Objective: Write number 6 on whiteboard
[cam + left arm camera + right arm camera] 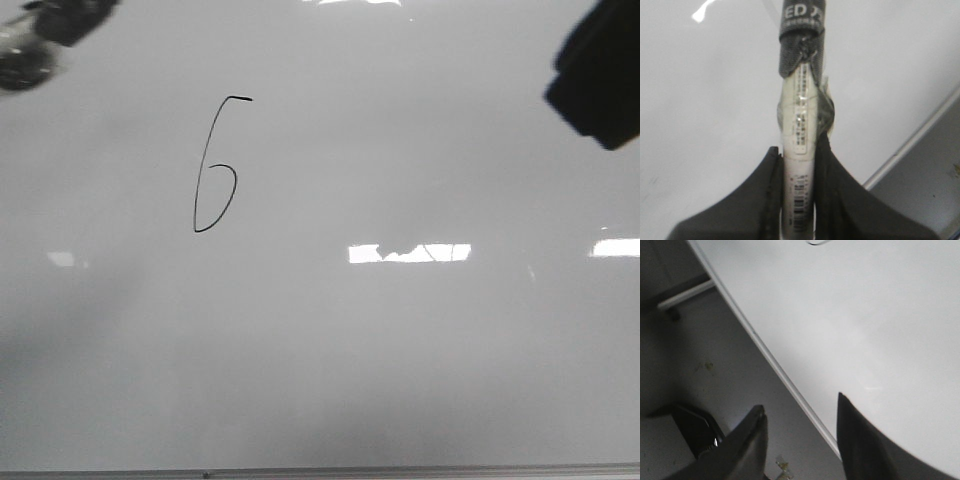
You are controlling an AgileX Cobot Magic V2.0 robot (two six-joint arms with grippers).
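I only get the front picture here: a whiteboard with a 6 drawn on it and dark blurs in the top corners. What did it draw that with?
Observer: A marker. The left wrist view shows the left gripper shut on its white barrel, which carries a printed label.
Visitor: Is the pen on the board right now?
Observer: Its tip is out of that picture, so I cannot tell. The whiteboard lies behind the marker.
Visitor: And the other arm, is it holding something?
Observer: No. In the right wrist view the right gripper is open and empty, over the edge of the board, and a bit of the number 6 shows at the picture's border.
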